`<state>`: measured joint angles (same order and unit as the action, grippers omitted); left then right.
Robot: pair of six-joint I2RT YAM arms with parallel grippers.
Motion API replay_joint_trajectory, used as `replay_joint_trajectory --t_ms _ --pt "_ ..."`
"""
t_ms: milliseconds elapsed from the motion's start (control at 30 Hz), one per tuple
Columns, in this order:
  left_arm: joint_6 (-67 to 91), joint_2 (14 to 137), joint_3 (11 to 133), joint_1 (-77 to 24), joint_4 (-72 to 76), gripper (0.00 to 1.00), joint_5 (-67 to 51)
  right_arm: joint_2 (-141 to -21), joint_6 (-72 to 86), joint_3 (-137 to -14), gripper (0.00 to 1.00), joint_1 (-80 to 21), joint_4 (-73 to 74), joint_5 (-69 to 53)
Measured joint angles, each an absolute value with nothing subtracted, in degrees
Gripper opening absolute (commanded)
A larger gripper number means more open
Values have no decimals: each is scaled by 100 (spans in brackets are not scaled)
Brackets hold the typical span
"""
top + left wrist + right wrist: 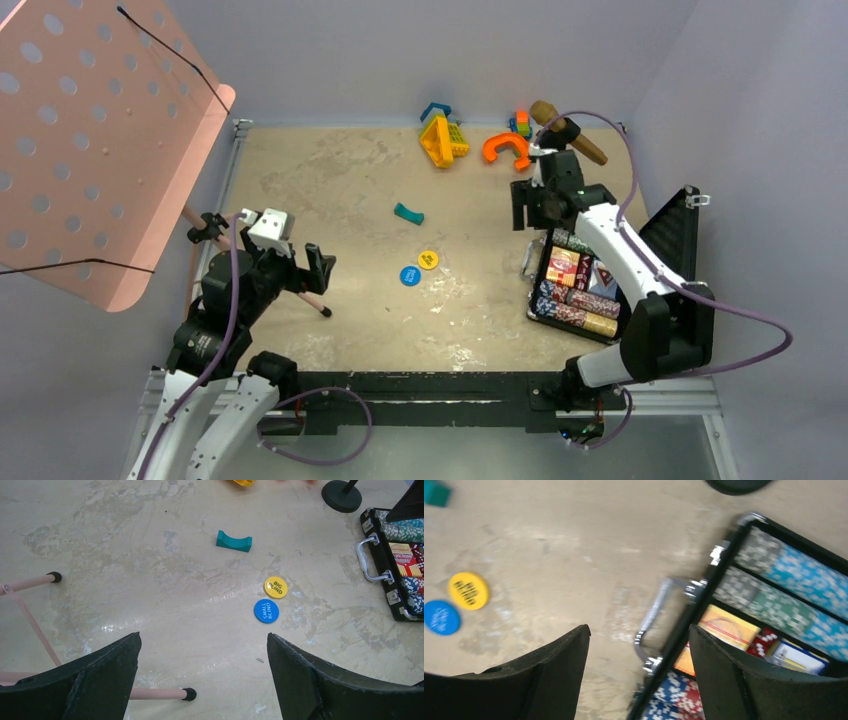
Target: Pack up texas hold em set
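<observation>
Packing looks mostly done, though not finished. Farthest left of the case (381,555), the left gripper (202,639) hangs over the table (150,555) with its fingers spread wide and nothing between them. Nearer the case, yet well apart from it on its left, the blue token (266,611) and the yellow token (275,587) lie flat, just beside each other; these have yet to go in. Over the case's left edge, by the handle (647,615), the right gripper (639,630) hovers, fingers parted and empty. Inside the case sit chip rows (784,570), a card deck (729,627) and small red dice (766,639), each in a compartment. Right of them the lid (678,228) stands raised, so closing and latching also remain, I judge.
</observation>
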<state>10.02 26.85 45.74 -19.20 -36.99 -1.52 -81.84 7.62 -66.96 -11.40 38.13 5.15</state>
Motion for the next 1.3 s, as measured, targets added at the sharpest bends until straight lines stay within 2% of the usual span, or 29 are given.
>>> replay_joint_trajectory --t_ms 200,467,833,1300 --pt "1000 2753 4571 -1920 -3701 99 -99 -8595 1072 -6901 74 -2392 3500 311" --pt "991 2838 4574 -1920 -3704 99 156 -10202 1599 -7452 74 -3651 3166 379" --pt "989 2952 4574 -1920 -3704 99 202 -11542 2058 -8720 72 -4357 3354 770" --pt "989 2952 4574 -1920 -3704 99 200 -11972 2215 -9107 67 -4539 3850 1153"
